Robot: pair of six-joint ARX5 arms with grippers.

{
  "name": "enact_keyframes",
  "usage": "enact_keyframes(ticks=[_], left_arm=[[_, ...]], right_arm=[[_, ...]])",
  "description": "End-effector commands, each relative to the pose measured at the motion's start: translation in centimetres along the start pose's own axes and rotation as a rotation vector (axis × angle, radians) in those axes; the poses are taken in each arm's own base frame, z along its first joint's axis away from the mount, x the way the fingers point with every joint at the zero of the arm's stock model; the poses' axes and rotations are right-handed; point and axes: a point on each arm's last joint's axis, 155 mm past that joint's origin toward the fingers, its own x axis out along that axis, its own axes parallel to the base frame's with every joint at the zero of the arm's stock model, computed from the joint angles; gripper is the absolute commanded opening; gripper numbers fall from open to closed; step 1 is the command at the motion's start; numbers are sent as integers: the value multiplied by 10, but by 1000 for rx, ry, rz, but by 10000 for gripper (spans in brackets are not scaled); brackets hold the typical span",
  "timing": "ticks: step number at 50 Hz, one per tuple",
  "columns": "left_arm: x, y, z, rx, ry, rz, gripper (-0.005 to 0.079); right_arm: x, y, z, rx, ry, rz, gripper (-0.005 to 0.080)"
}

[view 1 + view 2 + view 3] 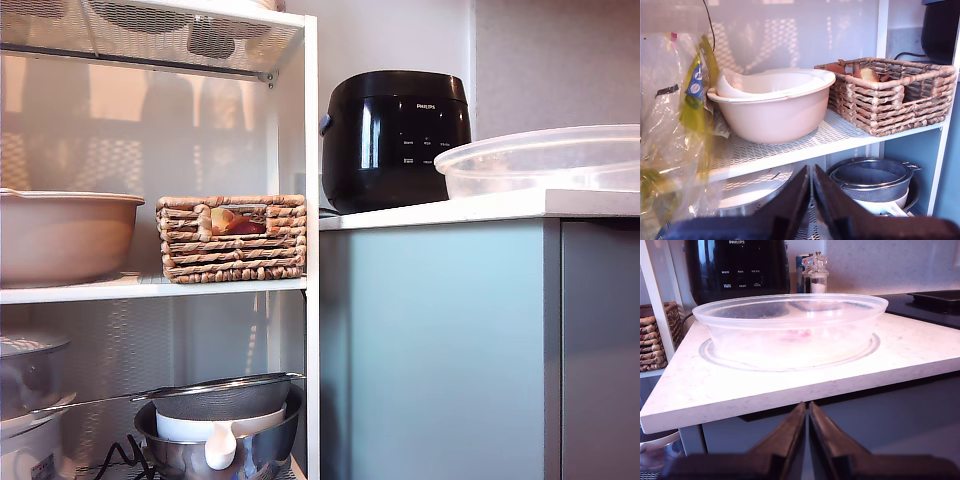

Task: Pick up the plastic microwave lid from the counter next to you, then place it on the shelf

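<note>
The plastic microwave lid (790, 327) sits rim-up on the white worktop (920, 347) ahead of my second claw (807, 415), pressed together like my first claw (812, 180), which faces the shelf (805, 145)

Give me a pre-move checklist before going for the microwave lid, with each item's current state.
1. Plastic microwave lid sits rim-up on the counter: ok.
2. My second gripper faces the lid, jaws shut, needs opening: not ok.
3. My first gripper shut on nothing, facing the rack: ok.
4. Free room on the shelf: beige bowl and wicker basket fill most of it: not ok.
5. Rice cooker stands clear behind the lid: ok.
</note>
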Motion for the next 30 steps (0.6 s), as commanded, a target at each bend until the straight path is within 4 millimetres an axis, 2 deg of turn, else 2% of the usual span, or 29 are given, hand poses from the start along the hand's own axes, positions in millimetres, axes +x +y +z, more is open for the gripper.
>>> enact_keyframes(ticks=[1, 16, 30], left_arm=[[-2, -42, 34, -215, -80, -240, -21], [-2, -42, 32, -228, -70, -240, -21], [-10, -60, 43, -285, -20, -339, -21]], right_arm=[[-11, 18, 40, 56, -40, 80, -13], [-11, 19, 44, 57, -53, 85, -13], [-24, 33, 76, 79, -92, 169, -13]])
